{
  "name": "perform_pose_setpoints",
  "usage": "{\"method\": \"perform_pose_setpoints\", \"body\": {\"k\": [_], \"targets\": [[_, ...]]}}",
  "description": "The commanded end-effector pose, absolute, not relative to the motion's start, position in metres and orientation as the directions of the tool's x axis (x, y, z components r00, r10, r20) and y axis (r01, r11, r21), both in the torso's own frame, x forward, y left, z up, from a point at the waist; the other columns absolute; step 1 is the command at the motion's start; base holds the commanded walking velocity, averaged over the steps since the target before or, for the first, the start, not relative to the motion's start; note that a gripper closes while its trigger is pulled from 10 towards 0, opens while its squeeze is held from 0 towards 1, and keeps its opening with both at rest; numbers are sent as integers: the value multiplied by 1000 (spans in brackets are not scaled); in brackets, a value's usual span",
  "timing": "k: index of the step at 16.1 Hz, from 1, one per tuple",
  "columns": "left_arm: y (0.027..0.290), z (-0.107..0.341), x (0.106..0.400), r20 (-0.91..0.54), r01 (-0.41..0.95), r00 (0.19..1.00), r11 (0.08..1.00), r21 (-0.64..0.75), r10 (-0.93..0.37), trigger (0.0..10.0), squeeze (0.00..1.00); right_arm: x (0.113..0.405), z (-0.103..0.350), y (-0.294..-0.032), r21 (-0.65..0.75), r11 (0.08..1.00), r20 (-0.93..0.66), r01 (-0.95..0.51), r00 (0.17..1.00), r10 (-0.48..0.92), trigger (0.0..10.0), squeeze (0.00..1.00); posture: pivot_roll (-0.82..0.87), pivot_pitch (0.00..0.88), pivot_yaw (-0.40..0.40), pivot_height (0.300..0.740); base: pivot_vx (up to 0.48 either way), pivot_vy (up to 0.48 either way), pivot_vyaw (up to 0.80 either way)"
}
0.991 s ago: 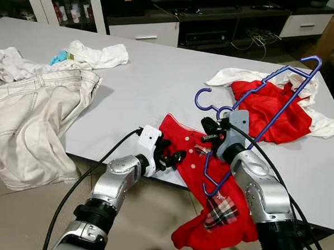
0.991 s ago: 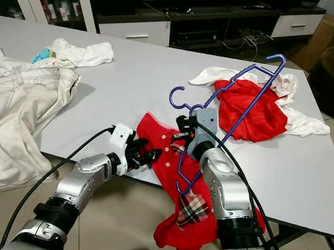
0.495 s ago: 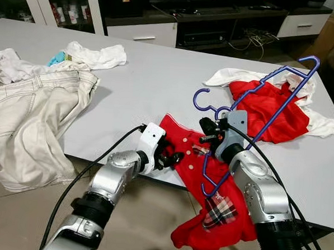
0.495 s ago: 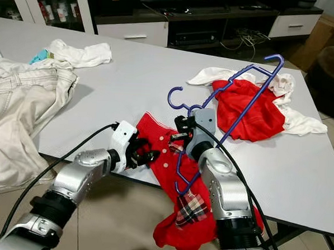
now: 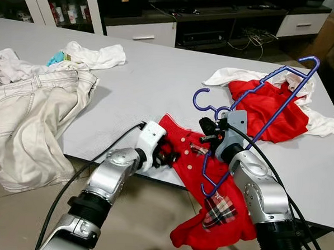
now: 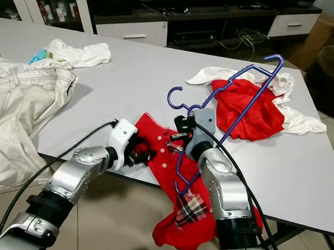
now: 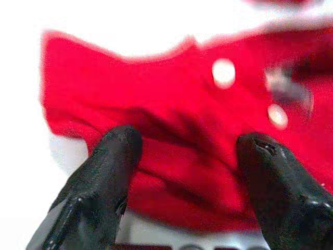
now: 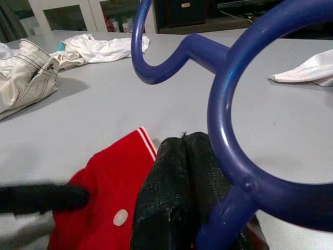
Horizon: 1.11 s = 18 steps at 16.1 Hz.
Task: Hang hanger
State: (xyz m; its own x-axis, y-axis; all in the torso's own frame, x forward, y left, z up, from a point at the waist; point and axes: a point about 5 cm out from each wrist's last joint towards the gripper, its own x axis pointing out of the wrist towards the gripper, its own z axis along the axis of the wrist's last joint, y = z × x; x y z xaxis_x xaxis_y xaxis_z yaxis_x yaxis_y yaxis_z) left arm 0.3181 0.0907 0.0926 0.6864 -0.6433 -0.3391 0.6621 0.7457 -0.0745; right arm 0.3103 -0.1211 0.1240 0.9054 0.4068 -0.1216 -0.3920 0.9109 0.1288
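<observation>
A blue plastic hanger (image 5: pixel 194 99) stands tilted over the table, its far end above a red garment at the back right. My right gripper (image 5: pixel 208 133) is shut on the hanger's neck just below the hook; the right wrist view shows the blue loop (image 8: pixel 216 104) against the black fingers (image 8: pixel 174 198). A red shirt (image 5: pixel 182 151) with white buttons and a plaid lining lies over the table's front edge and hangs down. My left gripper (image 5: pixel 168 156) is at the shirt's left edge, open, with red cloth (image 7: pixel 171 94) between its fingers (image 7: pixel 117 151).
A second red garment (image 5: pixel 279 122) lies on white cloth (image 5: pixel 326 126) at the table's right. Beige trousers (image 5: pixel 33 112) drape over the front edge at the left, with a white cloth (image 5: pixel 98 54) behind them. The grey table (image 5: pixel 153 74) has bare room in the middle. A dark cabinet stands beyond.
My left gripper has turned a little, nearly in place at the red shirt's edge. The right gripper and the hanger hold the same place.
</observation>
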Motion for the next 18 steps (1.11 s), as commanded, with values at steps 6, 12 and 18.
{"method": "perform_pose_setpoints", "body": {"k": [6, 12, 18], "targets": [[106, 106, 340, -240, 512, 811, 845, -150, -534, 10000, 0, 308, 119, -122, 125, 915, -149, -384, 904, 400, 10000, 0, -72, 0, 9, 740, 0, 0, 0], [106, 95, 353, -290, 447, 843, 890, -90, -453, 10000, 0, 307, 119, -120, 126, 913, -149, -389, 902, 405, 10000, 0, -79, 0, 7, 740, 0, 0, 0], [89, 82, 354, -373, 485, 772, 856, -178, -515, 10000, 0, 305, 117, -117, 134, 911, -150, -391, 900, 409, 10000, 0, -87, 0, 16, 740, 0, 0, 0]]}}
